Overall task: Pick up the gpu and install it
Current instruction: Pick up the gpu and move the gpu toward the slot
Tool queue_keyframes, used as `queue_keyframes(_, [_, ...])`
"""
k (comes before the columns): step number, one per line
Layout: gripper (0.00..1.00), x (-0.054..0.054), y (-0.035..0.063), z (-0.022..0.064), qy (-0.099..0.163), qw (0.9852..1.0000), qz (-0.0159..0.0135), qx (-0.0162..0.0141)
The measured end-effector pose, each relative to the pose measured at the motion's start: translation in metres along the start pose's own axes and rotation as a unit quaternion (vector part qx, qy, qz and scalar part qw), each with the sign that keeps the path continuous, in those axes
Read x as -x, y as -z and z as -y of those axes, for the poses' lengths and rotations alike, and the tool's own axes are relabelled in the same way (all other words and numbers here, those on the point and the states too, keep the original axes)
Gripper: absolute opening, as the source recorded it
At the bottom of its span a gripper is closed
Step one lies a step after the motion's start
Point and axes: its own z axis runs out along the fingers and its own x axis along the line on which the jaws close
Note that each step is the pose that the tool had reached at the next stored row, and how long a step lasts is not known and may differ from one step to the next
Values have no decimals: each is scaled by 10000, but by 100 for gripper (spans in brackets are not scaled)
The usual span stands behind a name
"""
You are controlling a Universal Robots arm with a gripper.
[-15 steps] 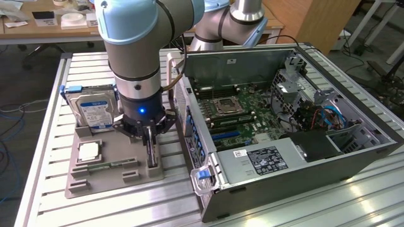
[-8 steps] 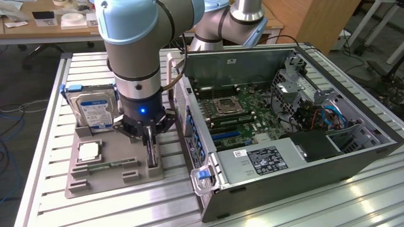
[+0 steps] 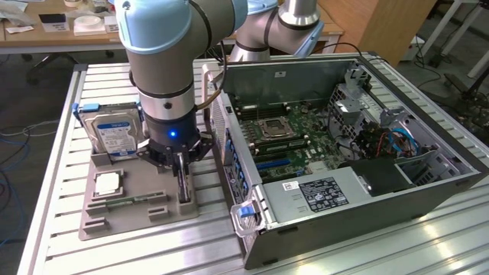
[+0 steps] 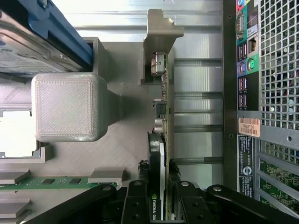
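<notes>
Slatted counter (image 3: 114, 255), grey tray (image 3: 130, 216) beside open case (image 3: 359, 220). Gripper (image 3: 181, 169) down, clamped either side of gpu (image 4: 156, 149), standing on edge in tray slot nearest case.

Case (image 4: 261, 70) and grey block (image 4: 65, 107) hem lanes beside the gpu (image 4: 159, 151).

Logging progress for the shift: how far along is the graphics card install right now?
Done: the gripper is down at the green circuit card with black cooler and silver end bracket. In hand: its jaws look shut on the card's two faces, while it stands on edge in the grey holder tray. Left: the card is not yet lifted, nor seated on the green motherboard inside the open black computer case.
</notes>
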Motion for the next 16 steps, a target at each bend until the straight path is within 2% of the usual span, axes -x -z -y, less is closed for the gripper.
queue_keyframes(7, [27, 1, 37, -2, 0, 10000, 0, 0])
queue_keyframes(16, [27, 5, 209, -9, 0, 10000, 0, 0])
